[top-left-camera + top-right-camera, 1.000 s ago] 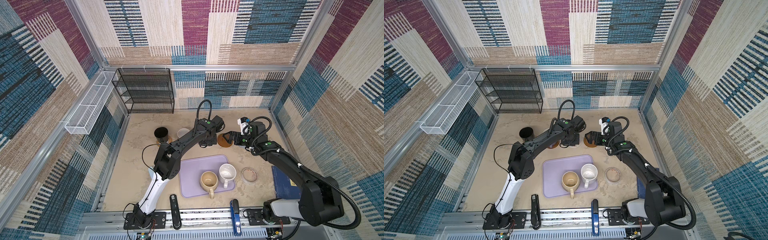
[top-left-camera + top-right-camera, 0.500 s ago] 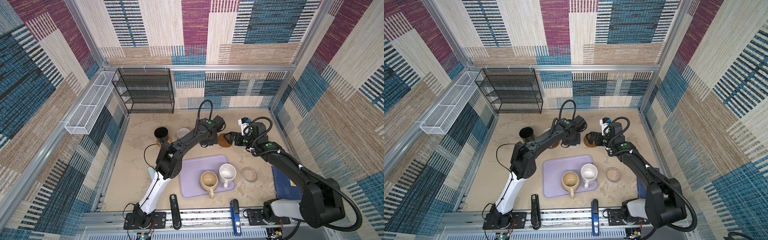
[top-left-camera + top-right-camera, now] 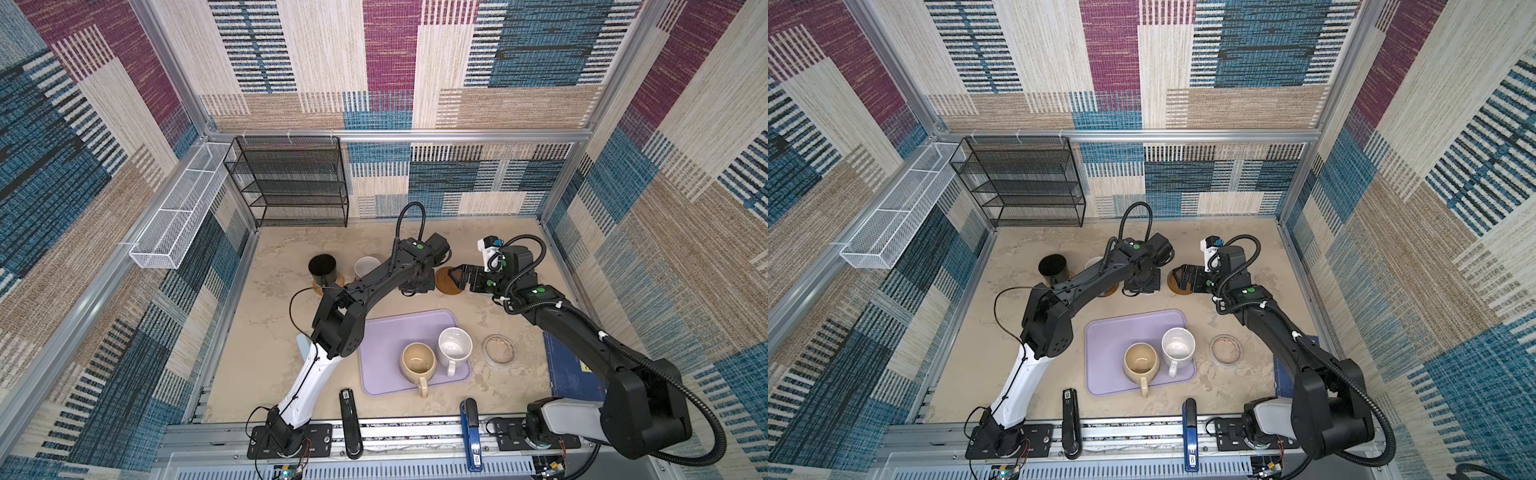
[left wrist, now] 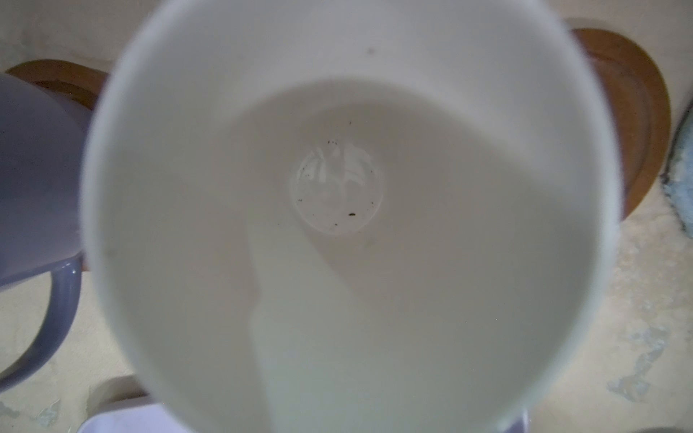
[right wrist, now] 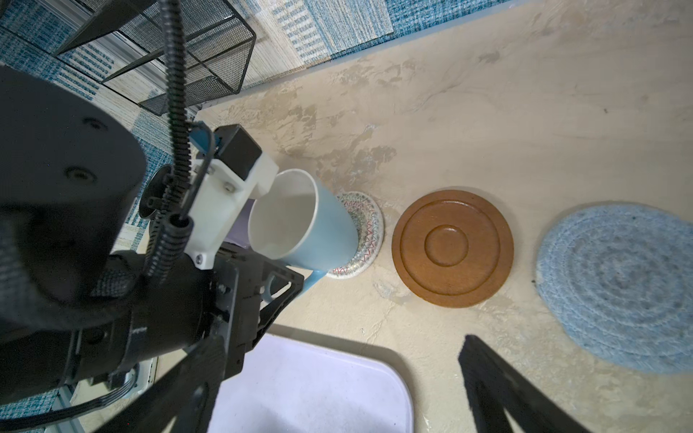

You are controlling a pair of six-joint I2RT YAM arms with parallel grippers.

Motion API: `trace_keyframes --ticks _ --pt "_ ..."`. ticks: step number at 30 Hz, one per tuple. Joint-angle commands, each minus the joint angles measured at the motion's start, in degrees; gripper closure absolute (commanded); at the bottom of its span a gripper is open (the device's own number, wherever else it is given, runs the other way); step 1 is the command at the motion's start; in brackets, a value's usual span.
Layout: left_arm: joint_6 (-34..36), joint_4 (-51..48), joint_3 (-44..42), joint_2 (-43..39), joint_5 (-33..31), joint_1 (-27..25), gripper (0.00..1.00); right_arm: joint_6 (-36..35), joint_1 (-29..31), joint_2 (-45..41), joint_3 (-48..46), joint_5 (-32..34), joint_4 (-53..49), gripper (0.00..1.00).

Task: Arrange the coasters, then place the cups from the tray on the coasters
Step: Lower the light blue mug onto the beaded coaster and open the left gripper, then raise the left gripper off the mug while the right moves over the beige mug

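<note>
The left gripper (image 5: 279,286) sits at the handle of the light blue mug (image 5: 300,225), whose base is on the lacy coaster (image 5: 369,228); I cannot tell its grip. In a top view, at its 3 o'clock, the right gripper (image 3: 460,279) gapes wide and empty over a brown wooden coaster (image 3: 444,282); the tray (image 3: 399,332) lies at 6 o'clock.

**Patchwork walls around a mottled beige bench**

The walls (image 3: 390,62) on three sides are covered in woven fabric, patched in blue, magenta, cream and tan, with striped blocks. Silver metal framing (image 3: 415,135) runs up the corners and across the back. A black mesh shelf rack (image 3: 291,183) with several tiers stands on the bench (image 3: 270,353) against the back wall, toward the left corner. A long white wire basket (image 3: 178,216) hangs on the left wall. The bench is beige with darker mottled patches. The light is soft and even.
</note>
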Motion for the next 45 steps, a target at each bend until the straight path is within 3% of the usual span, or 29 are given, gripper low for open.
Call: trace_keyframes --ticks 1,8,10,14,20,24,29,35,45 --pt "-1.29 0.07 -0.48 -1.25 -0.53 0.0 0.65 -0.37 0.08 -0.56 -0.16 0.18 0.92 0.0" --pt "-1.49 0.11 -1.26 -3.97 -0.13 -0.01 0.57 -0.56 0.08 -0.38 -0.74 0.18 0.92 0.0" --pt "-1.31 0.14 -1.57 -5.29 0.43 -0.12 0.49 -1.0 0.05 -0.76 -1.27 -1.38 1.56 0.0" --pt "-0.51 0.47 -1.98 -8.84 0.8 -0.31 0.15 -2.52 0.07 -3.41 -2.69 -7.13 3.76 0.0" --pt "-0.14 2.62 -6.87 -15.79 1.75 -0.55 0.01 -6.76 0.08 -7.31 -2.03 -7.67 1.01 0.0" --pt "0.27 9.71 -15.34 -23.38 5.67 -0.75 0.0 -8.74 0.07 -8.38 -1.64 -8.6 -1.35 0.0" --pt "2.79 14.68 -22.63 -32.44 8.16 -0.75 0.0 -5.79 0.51 -11.3 -3.06 -10.76 -1.81 0.01" --pt "4.92 19.65 -35.01 -44.58 11.08 -0.38 0.0 -4.5 4.39 -17.26 -4.08 -7.0 -7.13 0.02" --pt "5.53 24.51 -53.03 -61.26 20.7 0.83 0.0 4.8 23.63 -20.69 -6.02 7.8 -15.68 0.11"
